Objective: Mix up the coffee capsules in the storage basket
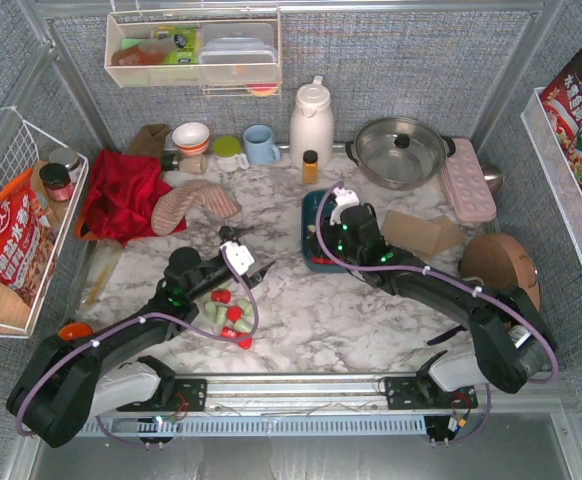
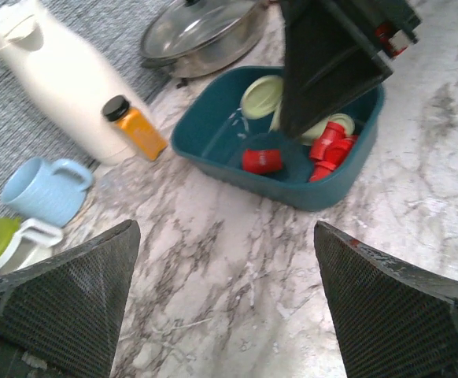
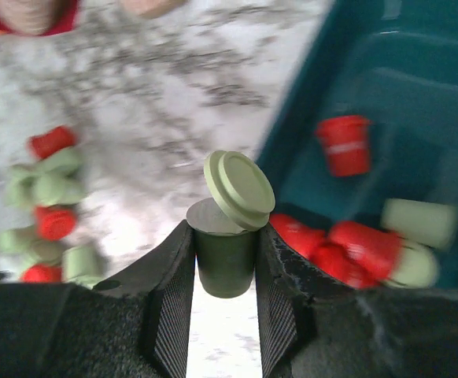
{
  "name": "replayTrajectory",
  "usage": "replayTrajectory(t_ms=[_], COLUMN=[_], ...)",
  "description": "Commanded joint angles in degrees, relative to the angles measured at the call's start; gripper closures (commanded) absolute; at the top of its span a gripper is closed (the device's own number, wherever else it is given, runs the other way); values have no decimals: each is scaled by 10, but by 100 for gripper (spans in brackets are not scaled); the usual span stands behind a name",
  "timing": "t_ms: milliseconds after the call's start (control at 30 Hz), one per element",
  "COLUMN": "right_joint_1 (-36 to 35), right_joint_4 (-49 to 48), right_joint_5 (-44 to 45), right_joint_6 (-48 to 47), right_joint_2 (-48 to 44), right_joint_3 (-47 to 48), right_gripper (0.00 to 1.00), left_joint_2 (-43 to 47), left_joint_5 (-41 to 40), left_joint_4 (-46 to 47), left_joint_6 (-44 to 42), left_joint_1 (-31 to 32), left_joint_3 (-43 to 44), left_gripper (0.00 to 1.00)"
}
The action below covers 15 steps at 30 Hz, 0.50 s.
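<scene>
one green pod pinched at the basket's edge, a heap waiting on the counter

the left tool [image 2: 225, 228] stood with its two dark, mesh-textured fingers [image 2: 72, 299] spread wide and nothing between them. it hung well above the marbled counter [image 2: 237, 299] and faced the tub, probably because it had no pod to carry. just beside it a loose heap of coffee capsules [image 1: 229, 308] lay on the counter, red and mint together, small tapered cups with flat rims. by my reading these had yet to go in. further right sat the storage basket [image 2: 292, 189], a shallow teal tub of smooth plastic with rounded corners, with several red and pale green pods on its floor. the right tool [image 3: 225, 236] hung at the basket's edge, its ribbed pads pinching a green capsule [image 3: 225, 264] upright by its sides, a grip that suits the taper. a second pale pod [image 3: 239, 189] leaned tilted on its top. whether it was stuck or only resting i could not tell.
</scene>
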State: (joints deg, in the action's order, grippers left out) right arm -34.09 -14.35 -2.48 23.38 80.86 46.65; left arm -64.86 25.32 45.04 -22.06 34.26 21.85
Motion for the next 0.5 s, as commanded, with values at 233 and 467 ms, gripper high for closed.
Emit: replayTrajectory(t_ms=[233,467], right_joint_1=[53,61], right_joint_4=[96,136], right_joint_5=[181,158], right_joint_6=[-94,-102], right_joint_2=[65,119], right_joint_3=[46,89], right_gripper=[71,19], left_joint_2=[20,32], left_joint_5=[-154,-204], left_joint_4=[-5,-9], left_joint_6=[28,58], left_joint_1=[-1,-1], left_joint_3=[7,10], left_gripper=[1,1])
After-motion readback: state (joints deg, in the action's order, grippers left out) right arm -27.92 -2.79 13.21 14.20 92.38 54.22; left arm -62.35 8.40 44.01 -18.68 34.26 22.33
